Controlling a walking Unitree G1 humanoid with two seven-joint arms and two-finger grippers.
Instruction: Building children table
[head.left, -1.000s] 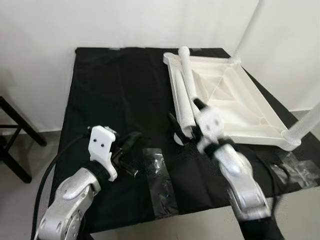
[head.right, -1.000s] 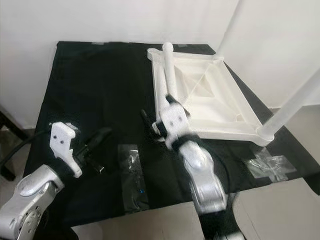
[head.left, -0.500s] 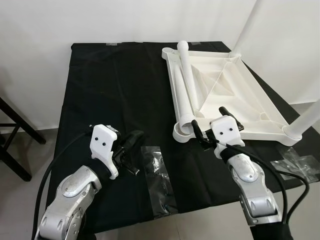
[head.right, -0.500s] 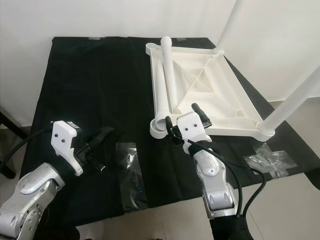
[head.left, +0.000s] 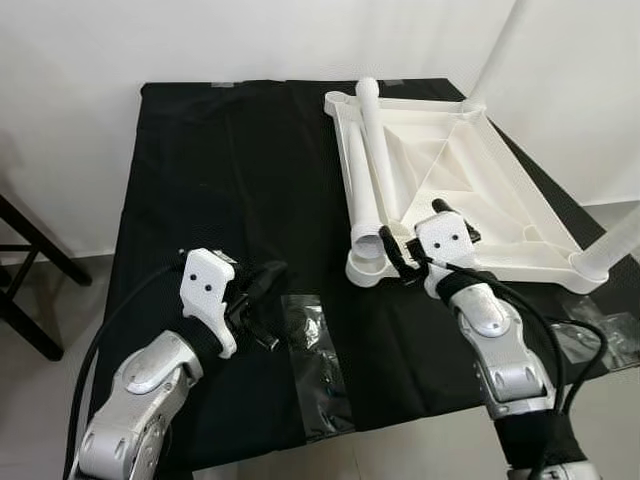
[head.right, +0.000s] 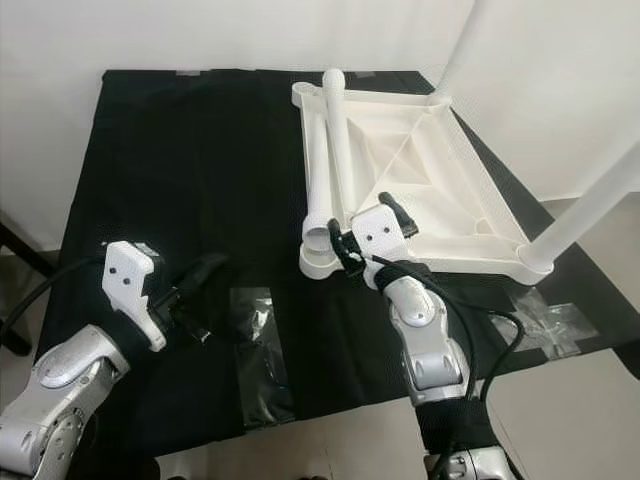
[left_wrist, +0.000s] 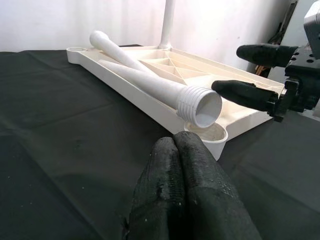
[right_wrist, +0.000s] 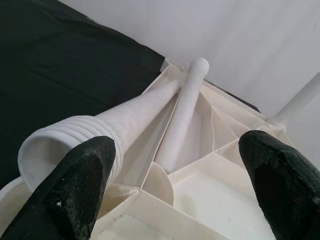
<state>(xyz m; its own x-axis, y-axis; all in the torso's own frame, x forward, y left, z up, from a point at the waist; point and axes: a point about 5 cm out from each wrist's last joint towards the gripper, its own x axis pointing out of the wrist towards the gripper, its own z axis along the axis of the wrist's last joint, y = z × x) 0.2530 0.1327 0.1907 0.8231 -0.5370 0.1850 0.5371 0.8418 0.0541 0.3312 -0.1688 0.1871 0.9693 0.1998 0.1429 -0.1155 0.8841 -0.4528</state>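
While my right gripper (head.left: 415, 238) hangs over the near corner of the upturned white tabletop (head.left: 470, 195), its two black fingers stand wide apart with nothing between them, one (right_wrist: 75, 195) beside the threaded mouth of the loose leg (head.left: 364, 195). That leg lies on the tabletop along its left rail, long axis running away from me, ribbed open end nearest and resting just above the empty corner socket (head.left: 365, 268). A second loose leg (head.left: 378, 145) lies alongside it, rounded tip at the far corner. So the leg sits just left of my right fingers, and I judge the right arm clearly the nearer one for taking it. My left gripper (head.left: 262, 300) waits well apart over the black cloth (head.left: 220, 170), fingers (left_wrist: 185, 190) pressed together, empty. Beside it lies a strip of clear tape.
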